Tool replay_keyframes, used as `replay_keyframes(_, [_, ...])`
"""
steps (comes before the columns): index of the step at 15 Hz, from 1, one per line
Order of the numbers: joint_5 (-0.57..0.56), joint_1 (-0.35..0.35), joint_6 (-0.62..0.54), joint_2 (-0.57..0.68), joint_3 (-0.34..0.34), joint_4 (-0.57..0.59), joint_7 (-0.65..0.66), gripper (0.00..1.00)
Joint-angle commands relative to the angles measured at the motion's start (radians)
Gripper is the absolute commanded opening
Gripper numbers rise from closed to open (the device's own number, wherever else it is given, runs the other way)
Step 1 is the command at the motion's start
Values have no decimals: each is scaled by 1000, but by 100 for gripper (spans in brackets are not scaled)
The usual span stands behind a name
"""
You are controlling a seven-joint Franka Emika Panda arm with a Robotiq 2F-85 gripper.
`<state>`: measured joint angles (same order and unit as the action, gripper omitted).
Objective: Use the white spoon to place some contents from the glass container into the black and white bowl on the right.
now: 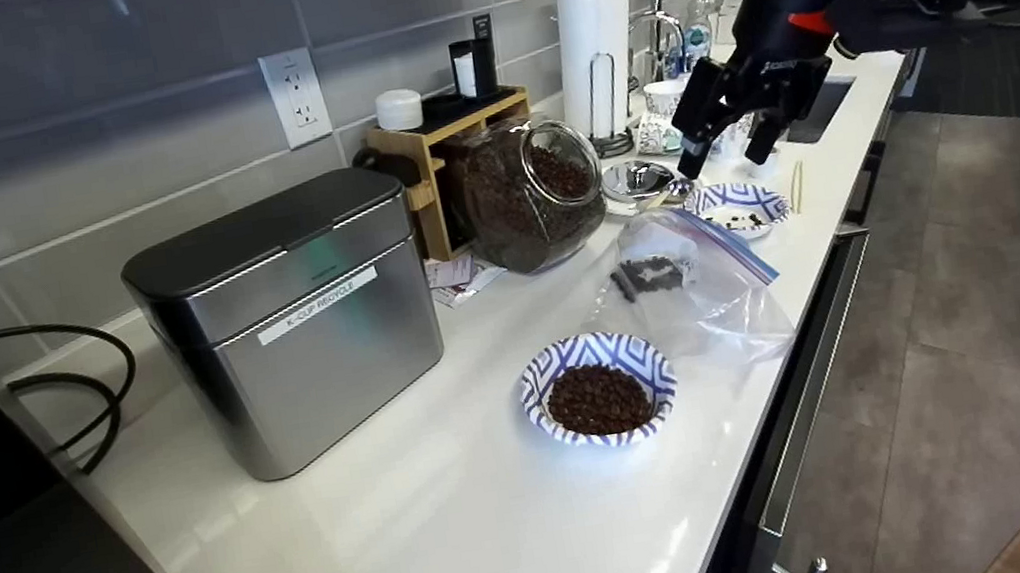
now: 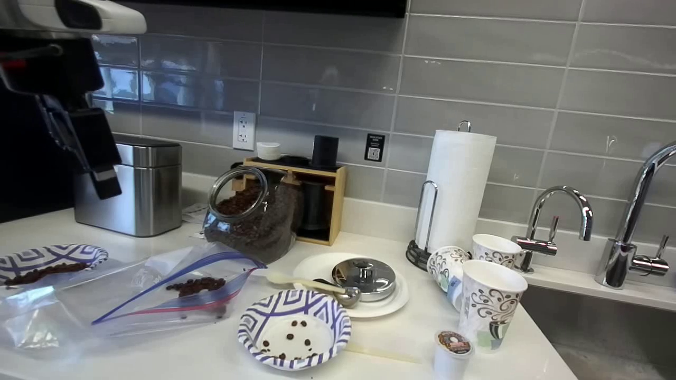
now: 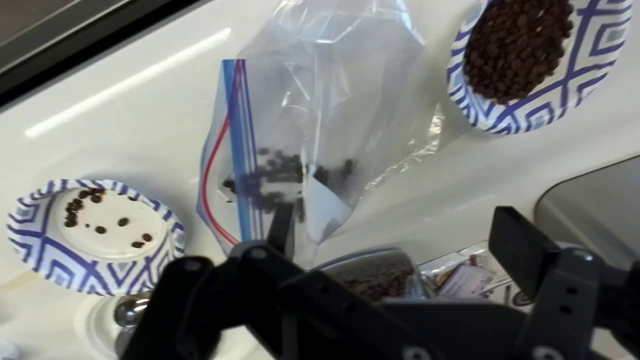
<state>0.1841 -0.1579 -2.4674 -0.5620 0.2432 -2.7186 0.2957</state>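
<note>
Your table is set, and the task looks largely ahead of you: lifting, scooping and pouring all appear left to do. Your arm hangs well above the table, its end angled downward, touching nothing. Before the wooden rack rests the jar, your source, its wide mouth uncovered and facing outward. A zip bag lies in front of it, with a plate near both. The right bowl, patterned blue and white and taken as your target, sits at the plate's edge; the other bowl sits on the bag's opposite side. Your tool is spread wide, jaws well apart, nothing between them. The spoon, yours to pick up, lies just behind the right bowl in an exterior view, beside a metal scoop; whether it touches the rim cannot be told. Smallest of all, the beans: a thin scatter in your target, a thick layer in the other bowl, plenty in the jar. That scatter suggests at least a spoonful is wanted, though nothing shows how much would count as enough.
</note>
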Motion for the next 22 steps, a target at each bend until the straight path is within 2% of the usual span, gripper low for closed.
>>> replay_keyframes(1, [-97, 149, -38, 137, -7, 51, 101, 100])
replay_keyframes(4, [-178, 271, -69, 255, -20, 123, 198, 100])
replay_keyframes(7, [-235, 329, -88, 382, -40, 223, 296, 100])
replay_keyframes(9, [-250, 328, -86, 464, -65, 298, 342, 100])
replay_keyframes(14, [-246, 265, -81, 637, -142, 455, 428, 100])
replay_keyframes(22, [-204, 163, -55, 816, -244, 639, 475, 100])
